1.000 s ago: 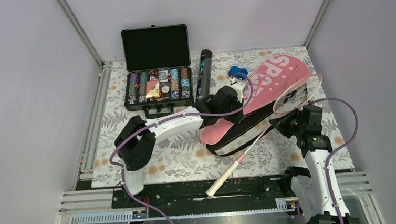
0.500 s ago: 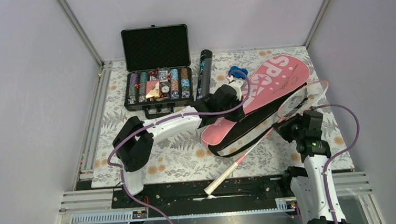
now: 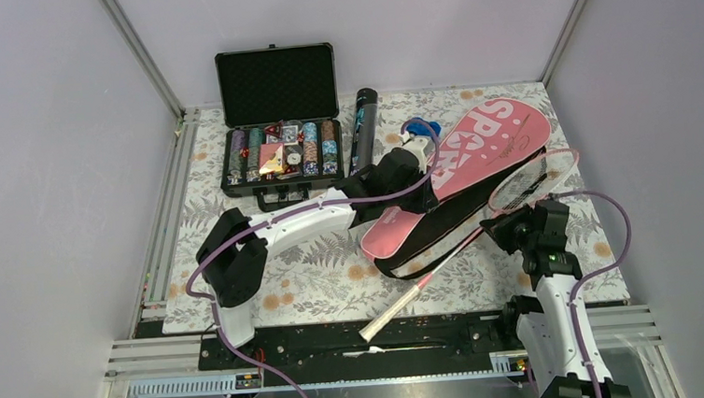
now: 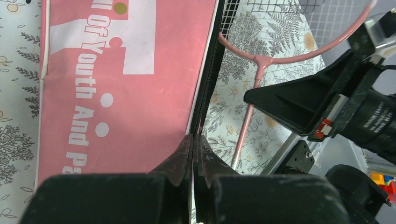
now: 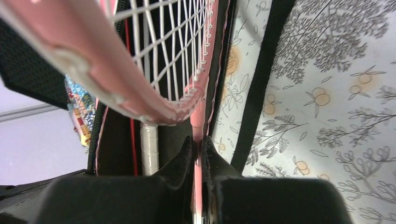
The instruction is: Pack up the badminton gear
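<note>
Pink racket (image 3: 526,177) lies slanted on the right of the bench (image 3: 317,281), head overlapping the right edge of the pink SPORT cover (image 3: 480,143), white handle toward the near edge. Right gripper (image 5: 197,140): jaws clamped on its shaft just below the head. Left gripper (image 4: 193,137): jaws pinched together on the cover's zipper edge. Second racket (image 5: 149,144) sits inside the open cover, white grip showing. Black tube (image 3: 363,128) far back, just beside the poker chip case (image 3: 280,162).
</note>
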Controlling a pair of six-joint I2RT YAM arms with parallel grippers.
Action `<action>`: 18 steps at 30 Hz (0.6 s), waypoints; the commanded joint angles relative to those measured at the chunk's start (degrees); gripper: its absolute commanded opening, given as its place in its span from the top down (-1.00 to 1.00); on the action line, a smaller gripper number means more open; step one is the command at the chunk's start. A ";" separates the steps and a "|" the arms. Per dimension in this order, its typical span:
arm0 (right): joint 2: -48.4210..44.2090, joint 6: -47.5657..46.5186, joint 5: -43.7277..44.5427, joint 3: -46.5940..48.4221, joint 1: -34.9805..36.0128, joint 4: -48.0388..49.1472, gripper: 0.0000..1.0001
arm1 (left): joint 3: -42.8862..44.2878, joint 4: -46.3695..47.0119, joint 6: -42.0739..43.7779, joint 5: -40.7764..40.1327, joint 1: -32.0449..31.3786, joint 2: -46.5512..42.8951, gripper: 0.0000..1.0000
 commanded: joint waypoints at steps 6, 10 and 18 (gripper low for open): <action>1.17 5.67 -10.16 -0.97 -0.37 11.83 1.00 | 0.47 6.48 -3.69 1.98 -0.03 -3.16 1.00; 3.99 9.01 -19.00 -5.24 -1.41 20.84 1.00 | -0.16 5.91 -3.63 3.79 0.47 -3.32 1.00; 7.20 11.60 -27.87 -11.30 -2.80 37.36 1.00 | -2.25 6.54 -4.30 7.88 0.86 -2.35 1.00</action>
